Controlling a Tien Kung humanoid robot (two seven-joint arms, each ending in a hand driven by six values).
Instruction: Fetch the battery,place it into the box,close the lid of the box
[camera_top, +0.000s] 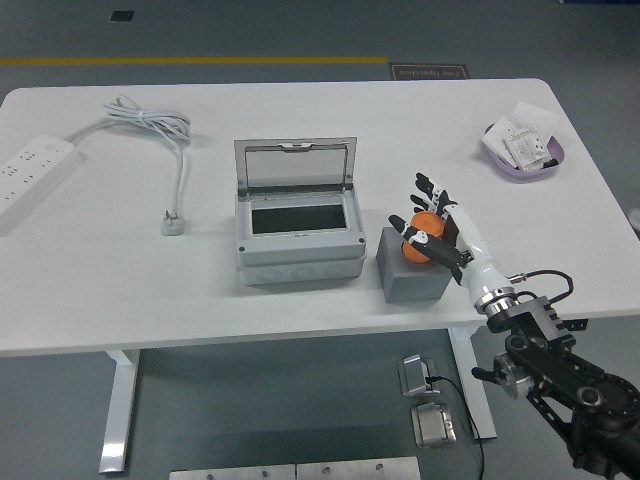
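The right hand (432, 228) reaches in from the lower right over the white worktop (90, 290), its white-and-black fingers (430, 186) spread open around a small orange battery (421, 226). The battery sits inside the open hand, between the thumb on the near side and the other fingers, which point up and away behind it. Hand and battery are directly over a grey block (411, 270) that stands just to the right of the box (297, 240); whether the battery touches the block's top or hangs just above it cannot be told. The box is grey, with its clear lid (295, 163) swung up and standing open at the back, so the dark inside shows from above. The battery is near the box's right wall but outside it, with the block's left edge between them. Well apart at the far left lies a white power strip (35, 166), its cable (150, 125) looping across to a plug (175, 222) left of the box. At the far right corner sits a purple tray (497, 152) holding some white packets (527, 142). The black forearm carries on down off the worktop's near edge.
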